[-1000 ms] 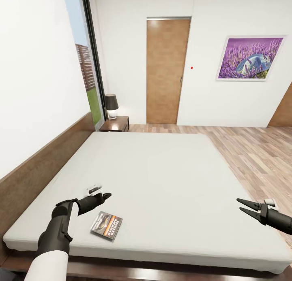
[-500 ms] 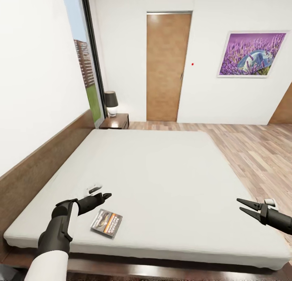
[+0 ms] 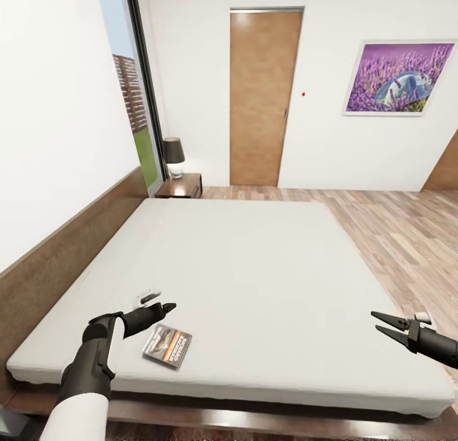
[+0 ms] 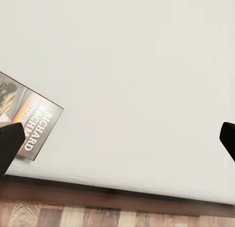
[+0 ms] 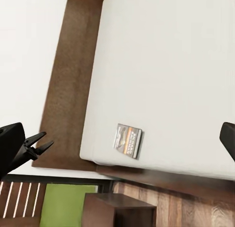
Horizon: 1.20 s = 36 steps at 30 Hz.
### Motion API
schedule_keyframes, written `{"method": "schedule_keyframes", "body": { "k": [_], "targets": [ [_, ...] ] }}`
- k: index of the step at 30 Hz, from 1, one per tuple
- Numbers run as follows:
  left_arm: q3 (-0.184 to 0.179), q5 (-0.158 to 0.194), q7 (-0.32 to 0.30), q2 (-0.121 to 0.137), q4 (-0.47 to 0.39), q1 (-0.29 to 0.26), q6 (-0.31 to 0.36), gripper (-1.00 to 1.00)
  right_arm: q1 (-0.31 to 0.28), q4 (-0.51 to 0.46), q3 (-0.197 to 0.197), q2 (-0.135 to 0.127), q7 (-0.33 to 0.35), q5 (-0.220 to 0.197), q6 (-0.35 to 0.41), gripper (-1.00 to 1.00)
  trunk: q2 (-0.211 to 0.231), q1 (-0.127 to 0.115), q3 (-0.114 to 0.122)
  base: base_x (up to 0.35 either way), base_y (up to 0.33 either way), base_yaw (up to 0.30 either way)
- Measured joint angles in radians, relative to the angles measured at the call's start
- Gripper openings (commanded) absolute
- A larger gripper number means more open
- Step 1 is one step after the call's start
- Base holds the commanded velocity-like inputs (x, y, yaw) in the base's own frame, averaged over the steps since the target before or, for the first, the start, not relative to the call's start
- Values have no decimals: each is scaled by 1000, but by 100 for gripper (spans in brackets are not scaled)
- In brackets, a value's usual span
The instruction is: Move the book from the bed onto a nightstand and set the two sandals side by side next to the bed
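I am looking across a bedroom with white walls (image 3: 57,110), a wood-plank floor (image 3: 407,237), a brown wooden door (image 3: 262,98), a tall dark-framed window (image 3: 137,91) and a purple lavender picture (image 3: 397,77) on the far wall. Most of my head view is taken by the large low double bed (image 3: 254,269), its plain off-white mattress bare apart from the book, with a long brown wooden headboard (image 3: 60,250) along its left side. At the far end of that headboard I see a low dark reddish-brown wooden nightstand (image 3: 183,187) carrying a small table lamp with a dark shade (image 3: 173,156). My left gripper (image 3: 166,307) hovers over the mattress near the bed's near left corner; its jaws are spread apart and hold nothing. My right gripper (image 3: 380,322) hangs over the near right part of the mattress, jaws likewise parted and empty. The small thin paperback book with a grey-dark cover and orange-red band (image 3: 167,346) lies flat on the mattress just beside the left gripper, nearer the bed's edge, not touched by it.
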Motion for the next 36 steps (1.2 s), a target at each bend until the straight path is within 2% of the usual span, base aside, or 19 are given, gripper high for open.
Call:
{"method": "schedule_keyframes", "body": {
  "k": [36],
  "targets": [
    [0, 1, -2, -4, 3, 0, 0, 100, 0, 1, 2, 16, 0, 1, 0, 100, 0, 0, -57, 0, 0, 0]
  ]
}}
